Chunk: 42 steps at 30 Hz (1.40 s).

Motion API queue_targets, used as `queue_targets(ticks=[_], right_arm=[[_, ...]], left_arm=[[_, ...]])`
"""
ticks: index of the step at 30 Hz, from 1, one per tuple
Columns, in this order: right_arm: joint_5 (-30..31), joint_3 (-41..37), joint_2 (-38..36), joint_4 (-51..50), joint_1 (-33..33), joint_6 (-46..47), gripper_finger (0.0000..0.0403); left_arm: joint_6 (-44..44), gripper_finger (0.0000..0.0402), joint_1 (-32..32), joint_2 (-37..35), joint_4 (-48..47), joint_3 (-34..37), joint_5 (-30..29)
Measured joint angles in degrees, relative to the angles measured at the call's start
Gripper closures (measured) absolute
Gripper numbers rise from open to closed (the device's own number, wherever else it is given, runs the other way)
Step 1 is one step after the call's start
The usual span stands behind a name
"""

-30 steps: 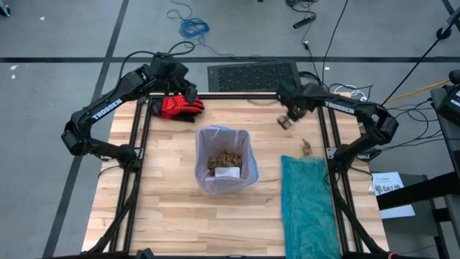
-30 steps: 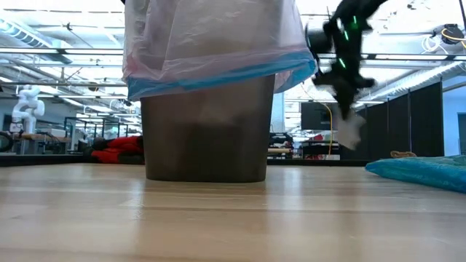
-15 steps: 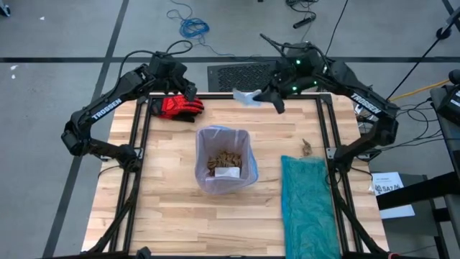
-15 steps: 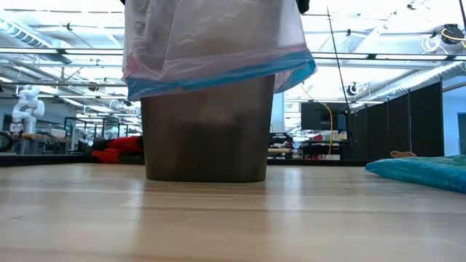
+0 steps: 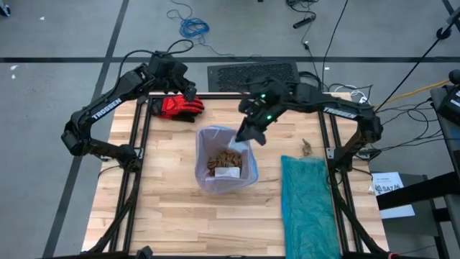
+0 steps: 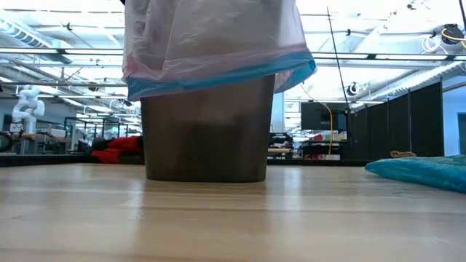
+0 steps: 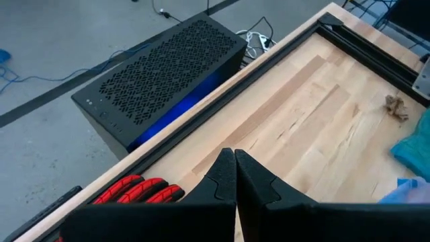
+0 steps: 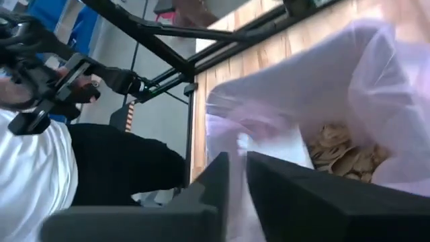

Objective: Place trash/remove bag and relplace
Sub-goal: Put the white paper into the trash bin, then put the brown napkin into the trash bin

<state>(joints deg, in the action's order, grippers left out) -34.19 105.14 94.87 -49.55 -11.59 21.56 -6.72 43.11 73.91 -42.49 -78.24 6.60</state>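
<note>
A grey bin [image 5: 225, 162] [image 6: 207, 127] stands mid-table, lined with the pale lilac-pink bag [image 5: 244, 183] [image 6: 211, 44] [image 8: 349, 74], whose rim is folded over the bin's edge. Tan paper lumps of trash [image 5: 223, 158] [image 8: 339, 151] and a white scrap [image 5: 228, 173] lie inside. My right gripper [image 5: 244, 140] [image 8: 238, 158] hovers over the bin's far right rim, its fingers slightly apart, with a white scrap [image 8: 269, 142] at their tips. My left gripper [image 5: 188, 93] [image 7: 234, 158] waits shut above the red glove [image 5: 180, 108] [image 7: 134, 191] at the far left. My right gripper slants down over the bag's mouth with a white paper scrap [image 8: 240, 142] right at its fingertips. I cannot tell whether the fingers touch the scrap.
One tan lump [image 5: 306, 147] [image 7: 396, 106] lies on the wood right of the bin. A teal-green plastic bag [image 5: 309, 205] [image 6: 422, 173] is spread along the right edge. A black perforated box [image 5: 251, 75] sits behind the table. A person in a white top [image 8: 27, 175] shows beyond the table's near edge.
My right gripper has risen from the table's far right with a white scrap, swung left along the far edge, then come toward the near edge over the bin's far right rim, turning its wrist on the way. The bin and bag have kept still.
</note>
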Motion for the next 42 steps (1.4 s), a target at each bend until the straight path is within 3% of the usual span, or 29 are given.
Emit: queue_targets(ticks=[9, 13, 15, 20, 22, 26, 34, 42], right_arm=[[2.8, 0.0, 0.0, -0.8, 0.0, 6.4, 0.0208], [3.3, 0.0, -3.3, -5.1, -2.7, 11.4, 0.0172], [7.7, 0.0, -4.7, -10.9, -3.6, 11.8, 0.0169], [28.7, -0.4, -5.1, -37.8, -5.5, 8.3, 0.0179], [34.0, -2.9, -5.0, -40.6, -7.0, 7.7, 0.0182], [31.3, -11.5, -6.6, -38.2, -10.7, 6.6, 0.0183], [32.4, -35.0, -8.9, -38.8, -15.8, -0.2, 0.0183], [32.8, -51.2, -13.2, -28.6, -16.9, -0.6, 0.0183]], left_arm=[[1.2, 0.0401, 0.0, 0.0, -0.3, 0.0, 0.5], [1.6, 0.0401, 0.0, 0.0, -0.3, 0.0, 0.5], [1.7, 0.0401, 0.0, 0.0, -0.3, 0.0, 0.5], [1.5, 0.0401, 0.0, 0.0, -0.3, 0.0, 0.5], [1.3, 0.0401, 0.0, 0.0, -0.3, 0.0, 0.5], [1.1, 0.0401, 0.0, 0.0, -0.2, 0.0, 0.5], [1.0, 0.0401, 0.0, 0.0, 0.0, 0.0, 0.5], [-0.4, 0.0401, 0.0, 0.0, 0.3, 0.0, -0.2]])
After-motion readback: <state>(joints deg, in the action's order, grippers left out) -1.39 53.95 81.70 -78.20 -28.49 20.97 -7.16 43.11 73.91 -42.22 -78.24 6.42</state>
